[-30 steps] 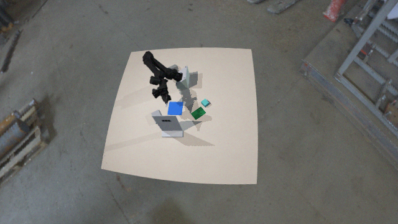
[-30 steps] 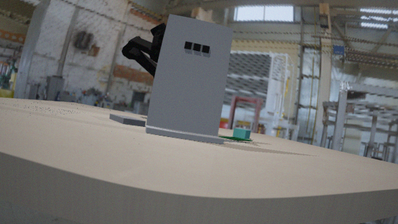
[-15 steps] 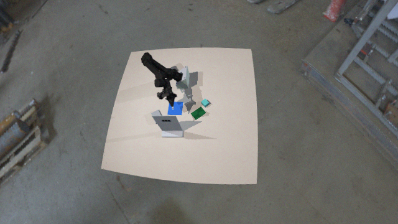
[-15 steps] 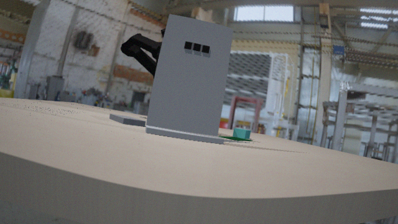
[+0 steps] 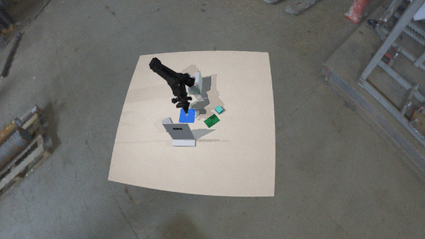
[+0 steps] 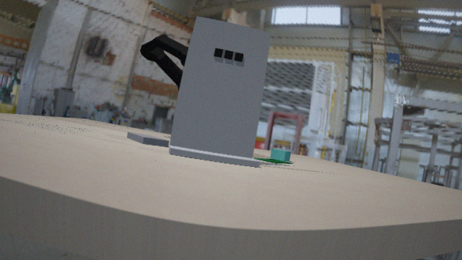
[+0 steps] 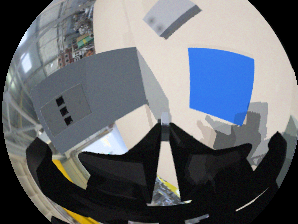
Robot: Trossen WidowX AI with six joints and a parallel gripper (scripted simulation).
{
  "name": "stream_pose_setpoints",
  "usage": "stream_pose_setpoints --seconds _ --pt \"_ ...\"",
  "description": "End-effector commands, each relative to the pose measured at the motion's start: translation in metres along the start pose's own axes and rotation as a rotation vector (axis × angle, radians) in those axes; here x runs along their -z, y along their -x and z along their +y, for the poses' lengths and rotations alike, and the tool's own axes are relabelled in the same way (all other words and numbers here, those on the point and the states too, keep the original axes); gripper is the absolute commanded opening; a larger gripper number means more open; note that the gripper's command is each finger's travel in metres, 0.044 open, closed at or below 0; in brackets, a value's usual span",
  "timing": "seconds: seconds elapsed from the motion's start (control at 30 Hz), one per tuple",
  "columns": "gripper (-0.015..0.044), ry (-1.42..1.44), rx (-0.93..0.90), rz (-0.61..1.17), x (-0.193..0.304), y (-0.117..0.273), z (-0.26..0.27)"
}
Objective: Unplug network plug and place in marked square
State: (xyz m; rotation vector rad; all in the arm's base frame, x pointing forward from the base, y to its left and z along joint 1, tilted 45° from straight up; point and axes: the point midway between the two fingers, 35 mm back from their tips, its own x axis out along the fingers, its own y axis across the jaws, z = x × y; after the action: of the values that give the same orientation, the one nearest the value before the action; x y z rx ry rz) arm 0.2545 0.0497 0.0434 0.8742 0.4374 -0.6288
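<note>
My gripper [image 5: 186, 112] [image 7: 164, 126] is shut on the plug [image 5: 186, 115] [image 7: 165, 119], a small pale grey piece at the fingertips. In the top view the plug shows over the blue marked square [image 5: 190, 119] [image 7: 222, 80]; its exact height is hard to tell. In the wrist view the square is to the right of the fingertips. The upright grey panel [image 5: 182, 133] [image 6: 216, 105] [image 7: 117, 82] stands apart from the gripper and shows three dark socket openings [image 5: 177, 129] [image 6: 228, 55] [image 7: 63, 110]. The panel hides the gripper in the exterior view. The plug's tab cannot be made out.
A flat grey block [image 5: 167, 120] [image 6: 148, 139] [image 7: 172, 15] lies beside the panel. A green rectangle [image 5: 212, 121] and a teal block [image 5: 219, 109] [image 6: 280, 155] lie right of the square. A pale upright piece [image 5: 198, 84] stands close beside the arm.
</note>
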Motion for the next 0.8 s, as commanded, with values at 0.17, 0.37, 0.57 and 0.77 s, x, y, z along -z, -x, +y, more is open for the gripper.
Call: stream_pose_setpoints --seconds 0.17,0.37,0.57,0.77 --pt "0.0 -0.007 0.125 -0.193 -0.016 0.002 -0.033" --pt "0.0 -0.006 0.135 -0.225 -0.019 0.003 -0.037" --pt "0.0 -0.006 0.136 -0.224 -0.019 0.0 -0.039" --pt "0.0 -0.007 0.139 -0.222 -0.018 -0.005 -0.042"
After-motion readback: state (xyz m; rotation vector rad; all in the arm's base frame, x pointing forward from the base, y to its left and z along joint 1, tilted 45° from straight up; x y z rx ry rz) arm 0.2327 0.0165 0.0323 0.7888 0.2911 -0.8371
